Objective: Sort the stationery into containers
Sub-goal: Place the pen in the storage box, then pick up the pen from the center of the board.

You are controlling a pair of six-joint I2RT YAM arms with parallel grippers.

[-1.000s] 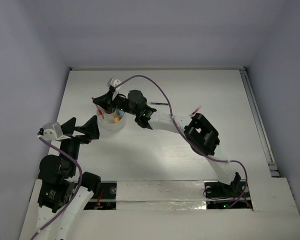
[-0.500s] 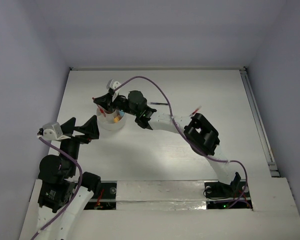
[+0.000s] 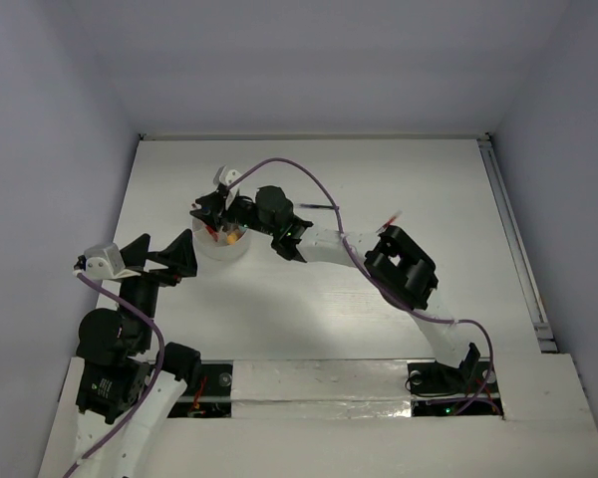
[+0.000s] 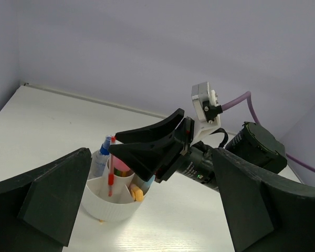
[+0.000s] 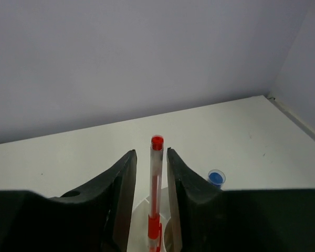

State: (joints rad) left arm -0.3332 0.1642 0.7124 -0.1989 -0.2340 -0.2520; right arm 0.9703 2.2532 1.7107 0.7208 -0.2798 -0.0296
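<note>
We log the red pen (image 5: 156,194) standing upright, long axis vertical, its red-tipped end toward 12 o'clock and its lower end down in the white cup (image 4: 107,210). The right pincer (image 5: 149,153) flanks it, narrowly spread, a sliver of gap on each side. The cup sits toward 10 o'clock on the counter (image 3: 429,199). The left pincer (image 3: 167,249), spread wide, is near it at 8 o'clock.

desk (image 3: 429,179): you have a white top with faint grain | back wall (image 3: 319,60): pale lavender-grey, meeting your desk at a thin seam | side walls: same tint, left and right | rail (image 3: 516,249): pale, along your desk's right edge | strip (image 3: 319,378): glossy white, across the near edge
</note>
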